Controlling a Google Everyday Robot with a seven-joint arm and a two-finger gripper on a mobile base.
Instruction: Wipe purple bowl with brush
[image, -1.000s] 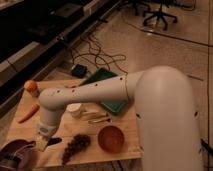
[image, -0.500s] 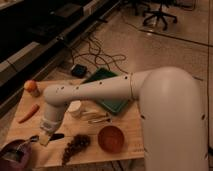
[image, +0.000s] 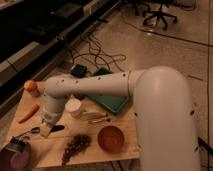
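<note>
The purple bowl (image: 14, 159) sits at the table's front left corner, partly cut off by the picture's edge, with a dark object at its far rim. The brush (image: 49, 130), with a black handle, is held above the table, its head by the bowl. My gripper (image: 46, 127) hangs at the end of the white arm (image: 90, 85), closed around the brush handle and apart from the bowl.
An orange-brown bowl (image: 111, 138) and a dark grape bunch (image: 76, 145) lie near the front edge. A white cup (image: 73, 106), thin pale sticks (image: 95, 117), a green tray (image: 112, 99), a carrot (image: 28, 113) and an orange fruit (image: 32, 87) share the wooden table (image: 90, 155). Cables lie on the floor behind.
The gripper end has moved back from the purple bowl with the brush. The upper arm has shifted slightly. The bowl and the objects on the table have not moved.
</note>
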